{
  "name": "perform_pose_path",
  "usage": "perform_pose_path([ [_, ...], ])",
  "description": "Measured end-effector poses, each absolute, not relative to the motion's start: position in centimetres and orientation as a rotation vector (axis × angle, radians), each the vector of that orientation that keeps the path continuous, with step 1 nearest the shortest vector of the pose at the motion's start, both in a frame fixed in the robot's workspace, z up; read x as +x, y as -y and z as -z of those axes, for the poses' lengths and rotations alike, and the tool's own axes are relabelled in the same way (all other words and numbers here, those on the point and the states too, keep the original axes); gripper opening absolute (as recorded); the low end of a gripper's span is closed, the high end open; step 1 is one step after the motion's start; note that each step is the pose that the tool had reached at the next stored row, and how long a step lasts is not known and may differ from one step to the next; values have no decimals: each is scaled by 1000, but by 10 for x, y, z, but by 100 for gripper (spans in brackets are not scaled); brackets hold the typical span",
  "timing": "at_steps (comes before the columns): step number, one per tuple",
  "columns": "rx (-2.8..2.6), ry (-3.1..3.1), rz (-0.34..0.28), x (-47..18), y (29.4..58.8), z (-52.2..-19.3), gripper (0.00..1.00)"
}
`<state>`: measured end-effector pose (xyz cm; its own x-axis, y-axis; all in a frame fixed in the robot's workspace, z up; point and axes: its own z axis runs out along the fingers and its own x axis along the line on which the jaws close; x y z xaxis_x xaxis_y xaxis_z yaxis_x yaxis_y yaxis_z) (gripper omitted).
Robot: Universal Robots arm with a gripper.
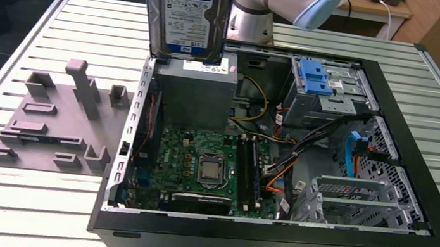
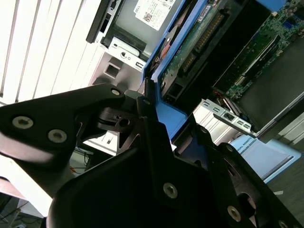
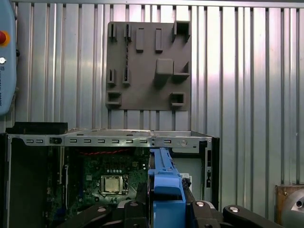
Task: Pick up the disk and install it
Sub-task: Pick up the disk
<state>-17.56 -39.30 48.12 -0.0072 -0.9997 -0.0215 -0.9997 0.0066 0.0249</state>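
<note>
The flat silver hard drive with the blue-and-white label and blue plastic frame, the disk (image 1: pixel 188 14), is standing on end in the air. Its long axis is running vertically and its label is facing the exterior view. Its lower edge is hanging just over the grey metal power-supply box (image 1: pixel 194 94), close to the wall of the open black computer case (image 1: pixel 420 156) on the exterior view's left. Inside the case, the green motherboard (image 1: pixel 198 159) is lying uncovered, and the small blue ribbed latch (image 1: pixel 315 78) is sitting on the metal drive cage towards the far corner. A grey plastic fixture board (image 1: pixel 58 121) is lying on the slatted metal table (image 1: pixel 87 29) beside the case. In both wrist views the black gripper (image 2: pixel 168 121) (image 3: pixel 165 211) is clamping the disk's blue frame, its fingers drawn in narrowly against either side.
</note>
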Motion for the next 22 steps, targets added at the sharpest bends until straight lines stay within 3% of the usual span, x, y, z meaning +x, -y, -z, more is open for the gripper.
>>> perform_pose_path([
  [22, 2211, 2227, 53, -155, 393, -481, 36],
])
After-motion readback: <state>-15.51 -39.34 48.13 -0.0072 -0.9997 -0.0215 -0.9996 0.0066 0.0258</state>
